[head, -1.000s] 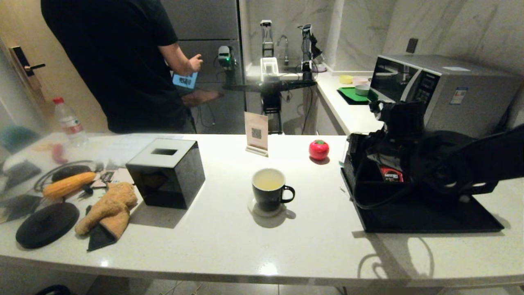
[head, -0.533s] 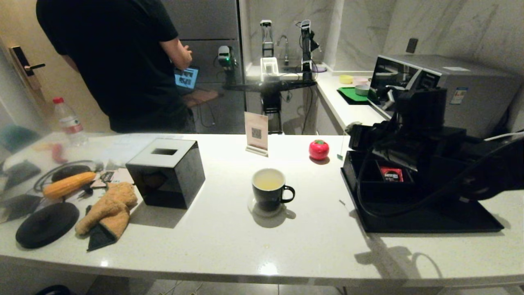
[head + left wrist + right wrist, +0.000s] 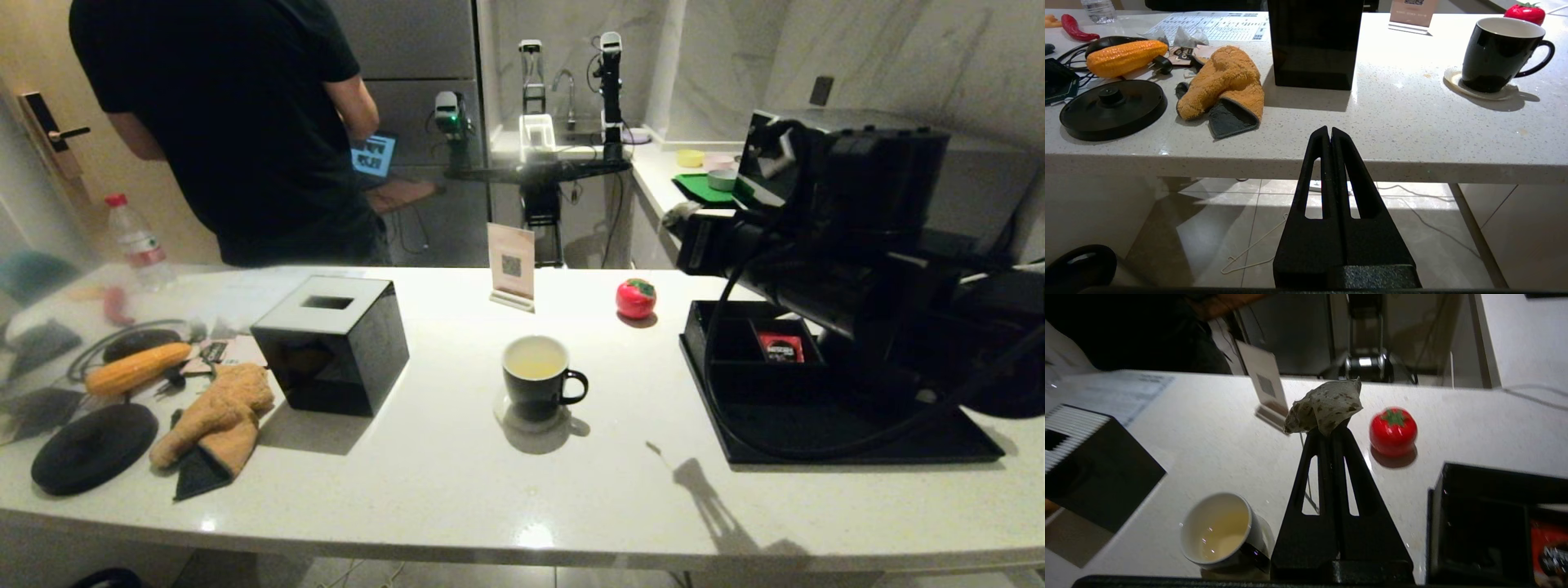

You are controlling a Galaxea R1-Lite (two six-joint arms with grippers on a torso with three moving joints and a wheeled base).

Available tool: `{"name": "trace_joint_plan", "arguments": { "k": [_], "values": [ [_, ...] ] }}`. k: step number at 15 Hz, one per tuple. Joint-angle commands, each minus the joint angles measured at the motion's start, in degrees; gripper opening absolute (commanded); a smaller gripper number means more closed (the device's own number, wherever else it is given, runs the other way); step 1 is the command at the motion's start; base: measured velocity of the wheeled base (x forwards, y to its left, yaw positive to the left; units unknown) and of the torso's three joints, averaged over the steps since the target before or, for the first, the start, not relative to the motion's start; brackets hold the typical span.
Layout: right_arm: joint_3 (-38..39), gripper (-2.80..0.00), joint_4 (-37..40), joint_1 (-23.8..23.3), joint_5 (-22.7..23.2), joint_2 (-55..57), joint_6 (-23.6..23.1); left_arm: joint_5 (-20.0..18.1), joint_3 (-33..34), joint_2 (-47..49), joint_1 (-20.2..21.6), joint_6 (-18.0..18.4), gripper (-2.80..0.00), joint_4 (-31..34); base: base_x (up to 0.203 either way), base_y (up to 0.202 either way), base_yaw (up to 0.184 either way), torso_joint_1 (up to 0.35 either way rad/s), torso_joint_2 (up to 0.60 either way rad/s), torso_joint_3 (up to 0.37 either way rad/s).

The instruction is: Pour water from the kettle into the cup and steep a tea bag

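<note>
- While the right gripper (image 3: 1331, 430) hangs in the air over the white counter (image 3: 457, 482), its two fingers are pressed tight on the tea bag (image 3: 1327, 406).
- The tea bag is pale with dark specks. It sticks out past the fingertips, and its long side lies across them, with one corner up toward the red tomato toy (image 3: 1393, 430) and the other end drooping toward the little sign card (image 3: 1265, 388).
- A thin string hangs down from the bag beside the fingers.
- From the head camera, the right arm is up high above the black tray (image 3: 816, 433), and the bag shows as a small pale bit at its tip (image 3: 678, 214).
- The cup (image 3: 536, 378) stands upright on a small round coaster (image 3: 1453, 79) in the middle of the counter. Its handle points toward the tray.
- Pale yellowish water (image 3: 1220, 531) sits in the cup.
- The tea bag is well apart from the cup, off on the tray side.
- A red sachet (image 3: 779, 346) lies in one box of the tray.
- The left gripper (image 3: 1329, 132) waits low in front of the counter edge, with its fingers closed together and nothing between them.
- A black tissue box (image 3: 335, 343) stands near the cup, with an orange mitt (image 3: 216, 416) and a toy corn cob (image 3: 135, 367) beyond it.
</note>
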Motion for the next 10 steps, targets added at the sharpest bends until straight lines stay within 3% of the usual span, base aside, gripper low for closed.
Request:
{"name": "trace_joint_plan", "arguments": {
  "k": [1, 10],
  "values": [
    [0.2, -2.8, -3.3, 2.1, 0.1, -0.3, -1.3, 0.0, 0.0, 0.0, 0.0, 0.0, -2.8, 0.0, 0.0, 0.0, 0.0, 0.0, 0.0, 0.0],
    [-1.8, -2.8, -6.5, 8.8, 0.4, 0.7, -2.5, 0.0, 0.0, 0.0, 0.0, 0.0, -2.8, 0.0, 0.0, 0.0, 0.0, 0.0, 0.0, 0.0]
  ]
}}
